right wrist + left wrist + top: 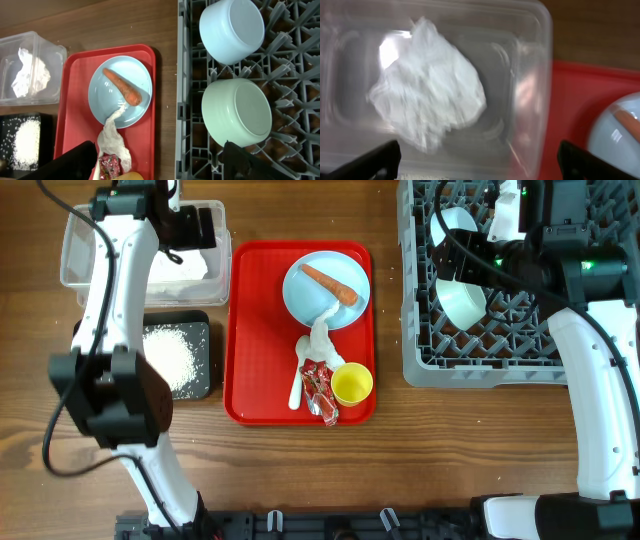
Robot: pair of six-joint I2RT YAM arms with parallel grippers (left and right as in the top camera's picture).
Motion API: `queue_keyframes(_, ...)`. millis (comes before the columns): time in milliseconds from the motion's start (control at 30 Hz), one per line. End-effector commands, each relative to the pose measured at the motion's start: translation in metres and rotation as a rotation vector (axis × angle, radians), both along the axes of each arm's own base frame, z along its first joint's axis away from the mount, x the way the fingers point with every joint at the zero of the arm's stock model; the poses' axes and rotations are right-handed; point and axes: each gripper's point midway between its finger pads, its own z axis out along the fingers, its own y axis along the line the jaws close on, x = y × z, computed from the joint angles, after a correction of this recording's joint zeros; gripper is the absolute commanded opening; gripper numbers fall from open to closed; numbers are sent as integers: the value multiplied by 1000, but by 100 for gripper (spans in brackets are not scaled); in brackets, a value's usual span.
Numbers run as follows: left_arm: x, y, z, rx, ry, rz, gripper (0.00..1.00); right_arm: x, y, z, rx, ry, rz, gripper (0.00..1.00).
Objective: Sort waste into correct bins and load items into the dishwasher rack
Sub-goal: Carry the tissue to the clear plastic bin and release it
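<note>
One carrot lies on the plate, on the red tray. It looks stiff, light and apt to roll, so pinch across its thick middle. Both the left end effector and right end effector gape empty.

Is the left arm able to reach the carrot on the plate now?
Probably yes: the carrot lies uncovered on the plate, and the left gripper, open, hangs over the clear tub beside the red tray.
</note>
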Motion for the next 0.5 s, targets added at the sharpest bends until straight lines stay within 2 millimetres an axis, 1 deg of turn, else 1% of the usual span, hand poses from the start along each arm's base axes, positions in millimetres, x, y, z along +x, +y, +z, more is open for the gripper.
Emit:
queue_keyframes(0, -47, -77, 4, -127, 133, -174, 99, 3, -3, -7, -24, 11, 6, 84)
queue_keyframes(67, -73, -104, -28, -115, 256, -236, 99, 3, -3, -7, -29, 9, 13, 84)
queue_keyframes(100, -88, -121, -45, -105, 311, -276, 99, 3, -3, -7, -33, 7, 18, 84)
queue_keyframes(133, -98, -136, -57, -97, 342, -312, 99, 3, -3, -7, -33, 7, 18, 84)
queue_keyframes(167, -104, -147, -63, -91, 350, -339, 99, 3, -3, -7, -33, 7, 18, 84)
queue_keyframes(200, -109, -164, -70, -85, 348, -381, 99, 3, -3, -7, -32, 8, 18, 84)
queue_keyframes(300, -119, -200, -83, -75, 329, -465, 97, 2, -3, -8, -32, 15, 18, 84)
queue_keyframes(333, -121, -213, -90, -76, 311, -477, 99, 1, -3, -9, -32, 17, 18, 84)
queue_keyframes(367, -119, -221, -99, -73, 284, -411, 99, 0, -3, -9, -33, 21, 18, 84)
queue_keyframes(400, -122, -228, -107, -79, 277, -376, 97, 0, -3, -9, -33, 23, 18, 84)
queue_keyframes(467, -130, -237, -117, -96, 283, -336, 90, 0, -3, -10, -33, 24, 18, 84)
